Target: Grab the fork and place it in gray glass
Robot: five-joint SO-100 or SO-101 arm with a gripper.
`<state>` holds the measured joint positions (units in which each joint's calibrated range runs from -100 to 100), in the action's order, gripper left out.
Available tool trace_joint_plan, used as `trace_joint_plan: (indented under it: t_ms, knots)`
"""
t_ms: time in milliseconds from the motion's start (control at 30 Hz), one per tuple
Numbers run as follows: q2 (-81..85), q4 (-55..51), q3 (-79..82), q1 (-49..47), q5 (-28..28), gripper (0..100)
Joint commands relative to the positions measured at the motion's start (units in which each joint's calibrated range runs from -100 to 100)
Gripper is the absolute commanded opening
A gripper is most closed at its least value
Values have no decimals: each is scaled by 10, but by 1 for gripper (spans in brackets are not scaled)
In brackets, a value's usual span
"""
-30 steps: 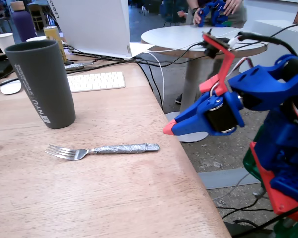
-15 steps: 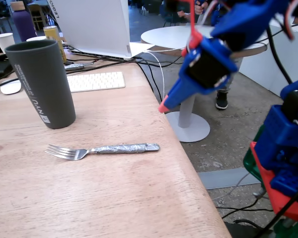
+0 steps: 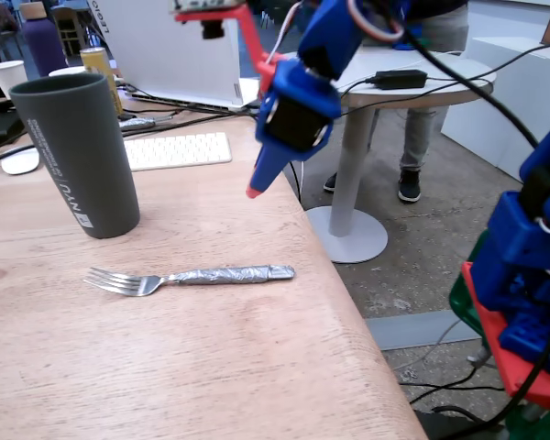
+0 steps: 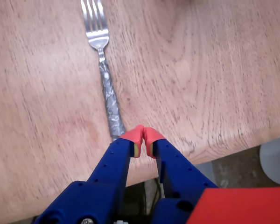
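On a light wooden tabletop (image 3: 211, 367), the silver foil-wrapped metal fork (image 3: 191, 276) lies near of the tall dark gray tumbler (image 3: 73, 151); the blue, red-tipped hand (image 4: 143, 137), clenched and empty, is poised above its handle.

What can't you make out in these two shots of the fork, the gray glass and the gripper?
- Fork: in the wrist view, the handle's end is hidden behind the gripper tips.
- Gray glass: outside the wrist view; its inside is hidden by its wall in the fixed view.
- Its white lettering: too small to read fully.
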<state>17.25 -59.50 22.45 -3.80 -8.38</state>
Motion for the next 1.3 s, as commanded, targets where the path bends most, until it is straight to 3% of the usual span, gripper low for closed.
trace_joint_plan:
  t_ms: [0,233,833,1000,1267]
  knots:
    - [-40,47,-27,-4,-2,0]
    - [-161,58,-157,-48,4,0]
    - [-303,104,-215,-75,-18,1]
    - [-303,100,-206,-75,-28,32]
    - [-358,100,-232,-75,-22,34]
